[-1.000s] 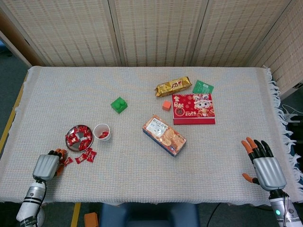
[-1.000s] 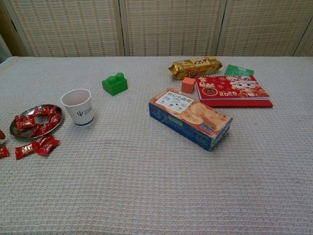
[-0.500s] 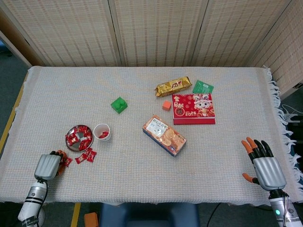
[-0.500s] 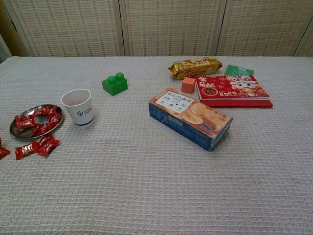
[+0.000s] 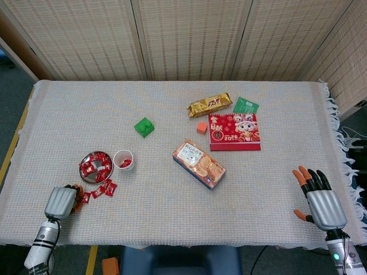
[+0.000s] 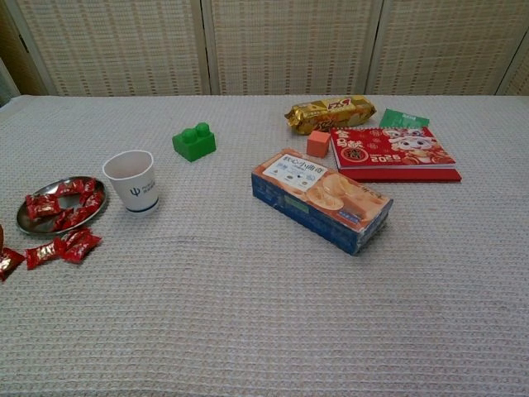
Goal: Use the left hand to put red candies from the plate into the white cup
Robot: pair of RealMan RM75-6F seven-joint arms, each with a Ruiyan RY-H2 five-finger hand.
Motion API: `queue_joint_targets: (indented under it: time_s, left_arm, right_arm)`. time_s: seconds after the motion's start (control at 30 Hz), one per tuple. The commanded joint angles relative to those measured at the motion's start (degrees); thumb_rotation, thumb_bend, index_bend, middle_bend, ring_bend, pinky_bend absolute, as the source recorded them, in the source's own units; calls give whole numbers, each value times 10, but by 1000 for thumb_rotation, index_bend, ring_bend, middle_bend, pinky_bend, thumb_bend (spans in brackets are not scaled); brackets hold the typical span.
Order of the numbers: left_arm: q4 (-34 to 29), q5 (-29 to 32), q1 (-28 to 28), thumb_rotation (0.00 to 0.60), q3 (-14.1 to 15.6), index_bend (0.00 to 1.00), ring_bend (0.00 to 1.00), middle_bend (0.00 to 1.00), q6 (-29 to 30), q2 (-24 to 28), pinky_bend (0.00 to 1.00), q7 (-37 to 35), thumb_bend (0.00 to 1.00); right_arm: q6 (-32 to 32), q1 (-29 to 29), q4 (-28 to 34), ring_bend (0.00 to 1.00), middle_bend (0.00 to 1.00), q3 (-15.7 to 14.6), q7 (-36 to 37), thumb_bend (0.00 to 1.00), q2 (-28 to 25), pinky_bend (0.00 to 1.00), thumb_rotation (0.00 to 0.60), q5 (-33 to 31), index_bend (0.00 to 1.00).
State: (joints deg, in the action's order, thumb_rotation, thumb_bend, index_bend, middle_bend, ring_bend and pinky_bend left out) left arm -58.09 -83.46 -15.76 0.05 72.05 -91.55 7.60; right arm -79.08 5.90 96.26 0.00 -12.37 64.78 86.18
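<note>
Woven-cloth desk (image 5: 172,217) before wicker screens. Landmark: white cup (image 5: 124,160), upright, red candy inside. Plate (image 5: 86,158) touching the cup's left side, holding red candies (image 5: 88,168). Loose candies (image 5: 104,189) on cloth just below plate and cup. Left hand (image 5: 61,201) farther down-left of cup at the desk edge, fingers curled beside the nearest loose candy; whether it is held cannot be told. Right hand (image 5: 321,201) far right of cup, fingers spread, empty.

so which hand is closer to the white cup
Left. The left hand sits at the near table edge, just beyond the plate from the white cup; the right hand is far across the table.
</note>
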Motion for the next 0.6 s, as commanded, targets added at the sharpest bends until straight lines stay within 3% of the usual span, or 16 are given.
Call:
queue_joint_targets:
  time_s: [0.03,0.23,0.6]
  left_arm:
    - [0,-3,1,600,-2,571,532,564,7,0,1000,-4,414]
    - [-28,-14,-2,600,-12,581,548,584,31,20,1000,-19,426]
    - [-160,-34,-60,600,-59,568,545,576,30,67,998,19,428]
  right_arm:
    - [0,0,0,0,0,0,0,23,0,0,600,0,0]
    - [-1,0,0,0,0,0,1,23,-1,0,600,0,0]
    - [5,3,0,0,0,1,-2,23,2,0,600,-3,0]
